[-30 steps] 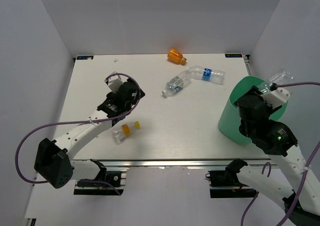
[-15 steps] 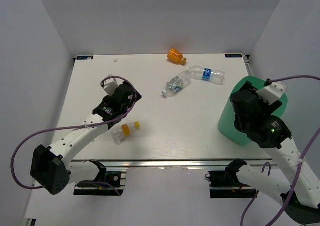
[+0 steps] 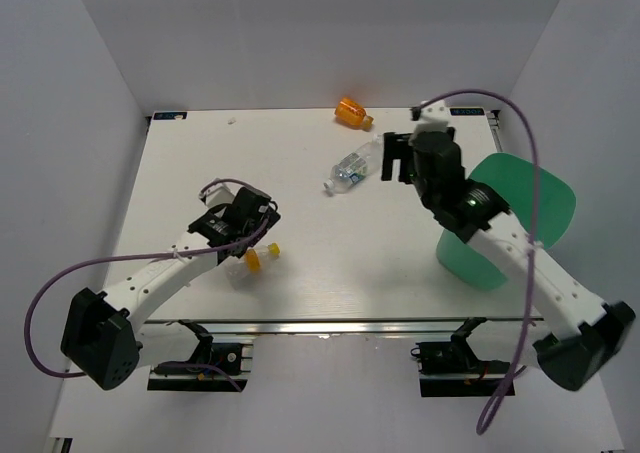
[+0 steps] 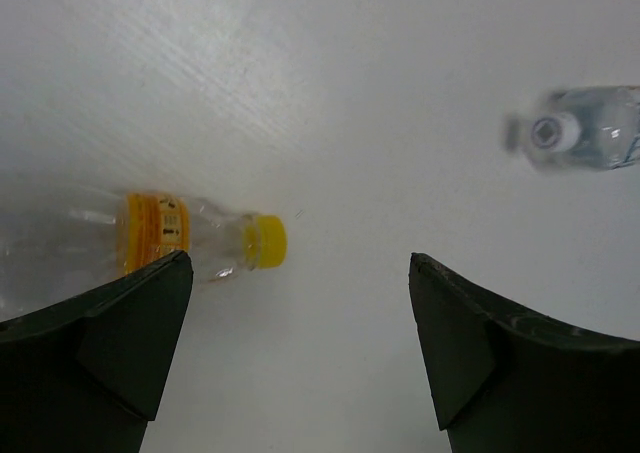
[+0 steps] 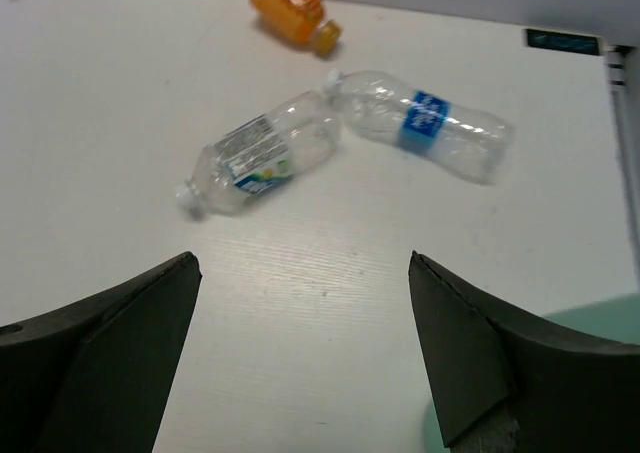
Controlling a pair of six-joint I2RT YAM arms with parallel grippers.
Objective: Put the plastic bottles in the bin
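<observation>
Both my pincers gape wide, empty. My left pincer point(image 4: 300, 263) hangs over the capped bottle point(image 4: 190, 235), which lies near left, off to one side of my jaws. My right pincer point(image 5: 302, 263) faces the clear bottle point(image 5: 262, 153), blue-label bottle point(image 5: 425, 123) and orange bottle point(image 5: 292, 8), lying far middle; the bin point(image 3: 552, 201) stands right. My worry: closing off-centre on a round bottle could squirt it away, and the two clear ones seem to touch, so taking one may knock the other.
</observation>
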